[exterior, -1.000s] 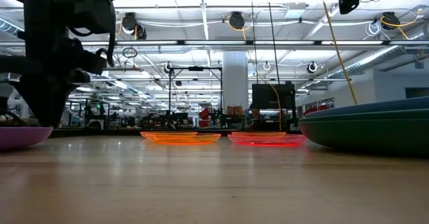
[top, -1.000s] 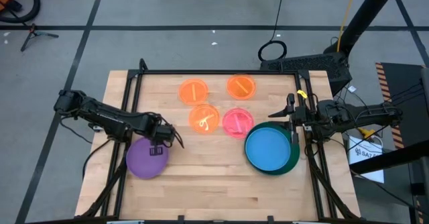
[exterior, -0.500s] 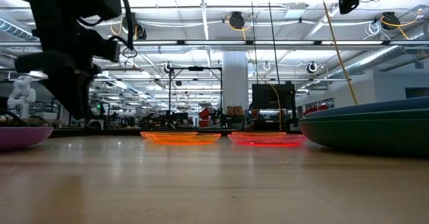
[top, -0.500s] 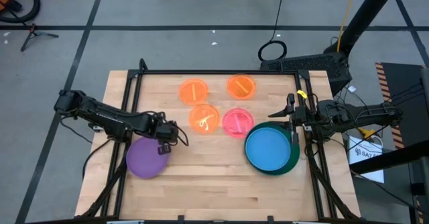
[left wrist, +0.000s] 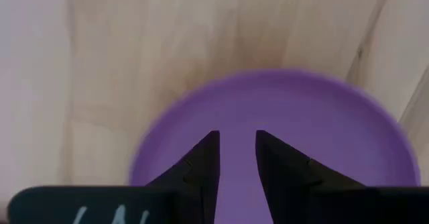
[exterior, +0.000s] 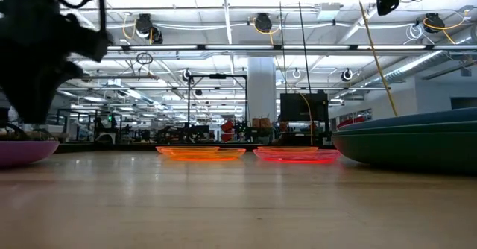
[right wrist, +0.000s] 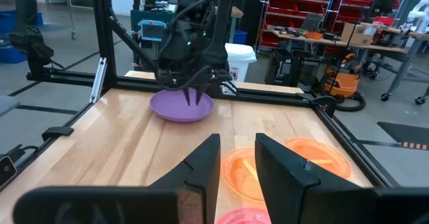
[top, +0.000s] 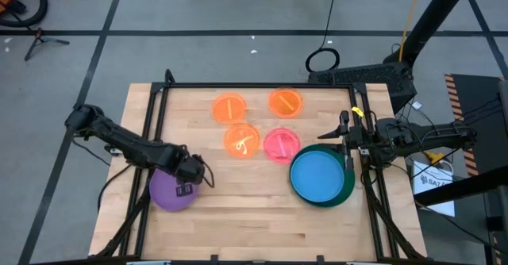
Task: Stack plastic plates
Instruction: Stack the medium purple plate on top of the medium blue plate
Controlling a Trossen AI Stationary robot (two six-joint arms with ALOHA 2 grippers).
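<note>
Plates: blue plate nested in green plate; left gripper narrowly parted over purple plate

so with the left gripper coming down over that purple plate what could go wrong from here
1. The left gripper hangs over the purple plate near its rim, not its middle, with only a narrow gap between its fingers. Closing there would likely grab nothing, or press and tip the plate.
2. The three orange plates and the pink plate lie close together, so carrying the purple plate toward the blue plate on the green one could knock them.
</note>
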